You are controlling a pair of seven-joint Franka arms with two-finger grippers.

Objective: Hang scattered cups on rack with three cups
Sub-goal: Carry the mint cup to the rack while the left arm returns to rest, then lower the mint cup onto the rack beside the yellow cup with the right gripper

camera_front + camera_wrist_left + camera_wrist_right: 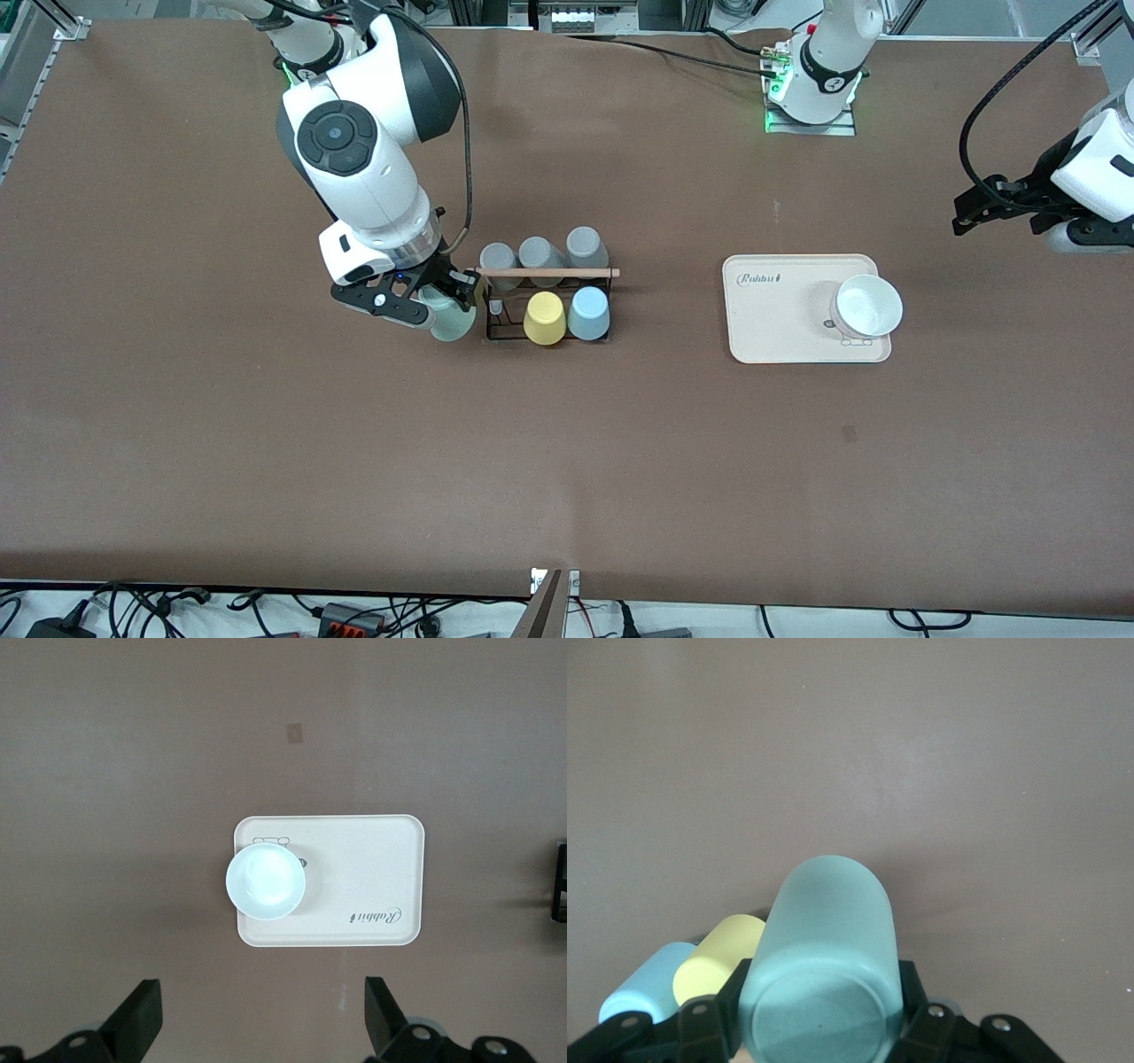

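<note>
Right gripper [440, 306] gripping the pale mint-green cup [452, 321] at the end of the rack [547, 306].

The fingers are clamping the cup's sides, holding it bottom-up just beside the rack's end toward the right arm's end of the table. On the black wire rack, under its wooden rod [547, 272], a yellow cup [544, 318] and the light blue cup [589, 314] are sitting inverted in the row nearer the front camera, with three grey cups [539, 253] in the farther row. The left gripper [264, 1014] is waiting with fingers spread wide and empty, hovering high over the table near the cream tray [771, 310], which is carrying a white bowl [868, 306].
</note>
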